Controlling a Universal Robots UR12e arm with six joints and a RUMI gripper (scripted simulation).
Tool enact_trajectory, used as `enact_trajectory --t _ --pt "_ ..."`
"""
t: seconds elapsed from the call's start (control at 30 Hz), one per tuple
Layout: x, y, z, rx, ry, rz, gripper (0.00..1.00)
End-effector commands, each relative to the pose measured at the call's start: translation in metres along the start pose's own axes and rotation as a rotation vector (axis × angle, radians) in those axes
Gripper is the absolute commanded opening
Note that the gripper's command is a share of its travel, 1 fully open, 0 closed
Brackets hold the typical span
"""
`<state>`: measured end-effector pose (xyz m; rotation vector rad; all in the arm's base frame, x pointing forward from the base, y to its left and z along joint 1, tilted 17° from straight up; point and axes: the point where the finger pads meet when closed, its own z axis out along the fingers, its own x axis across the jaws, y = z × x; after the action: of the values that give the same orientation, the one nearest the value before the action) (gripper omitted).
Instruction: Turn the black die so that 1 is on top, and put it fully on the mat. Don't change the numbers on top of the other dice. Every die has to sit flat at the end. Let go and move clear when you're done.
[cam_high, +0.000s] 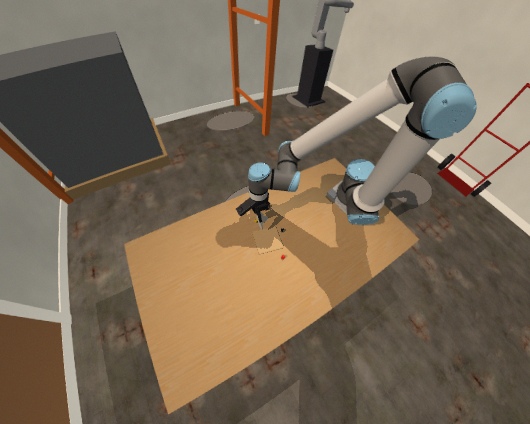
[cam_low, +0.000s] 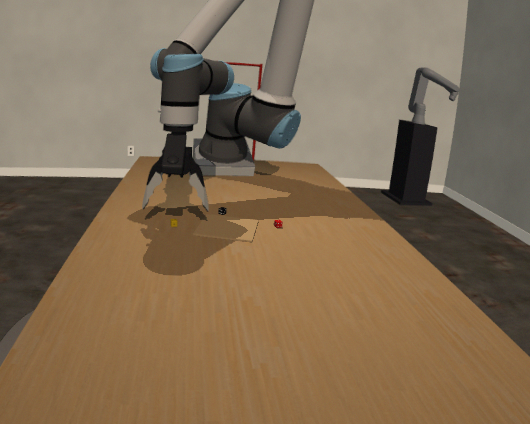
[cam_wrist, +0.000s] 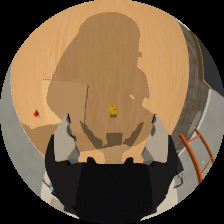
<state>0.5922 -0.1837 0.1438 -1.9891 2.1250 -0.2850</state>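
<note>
Pincer hangs just above the tabletop, pointing straight down, jaws spread wide, nothing between them. Yellow die sits on the tabletop almost directly under the pincer, in its shadow; wrist view shows the same die between the two fingertips but further out, not touched. Black die rests on the tabletop to the right of the pincer in the exterior view, just beside the far edge of the mat, off it as far as can be told; top number too small to read. Mat is a thin tan square, partly in the arm's shadow. Red die lies on the tabletop just past the mat's right edge, apart from the black one. Top view: black die and red die both lie next to the mat, pincer on the opposite side
</note>
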Motion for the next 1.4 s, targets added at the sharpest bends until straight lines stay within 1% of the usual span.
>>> enact_trajectory --t 0.0,0.13,0.27,0.33,0.63,0.8,1.03,1.37 --pt "-0.001 0.001 -0.001 0.001 0.001 0.000 1.00" --pt "-0.011 0.008 -0.001 0.001 0.001 0.000 1.00" --pt "-0.030 0.024 0.000 0.001 0.001 0.000 1.00" --pt "-0.030 0.024 0.000 0.001 0.001 0.000 1.00" --pt "-0.093 0.073 0.000 0.001 0.001 0.000 1.00" --pt "-0.117 0.092 0.000 0.001 0.001 0.000 1.00" --pt "-0.125 0.098 0.000 0.001 0.001 0.000 1.00" --pt "-0.126 0.099 0.000 0.001 0.001 0.000 1.00"
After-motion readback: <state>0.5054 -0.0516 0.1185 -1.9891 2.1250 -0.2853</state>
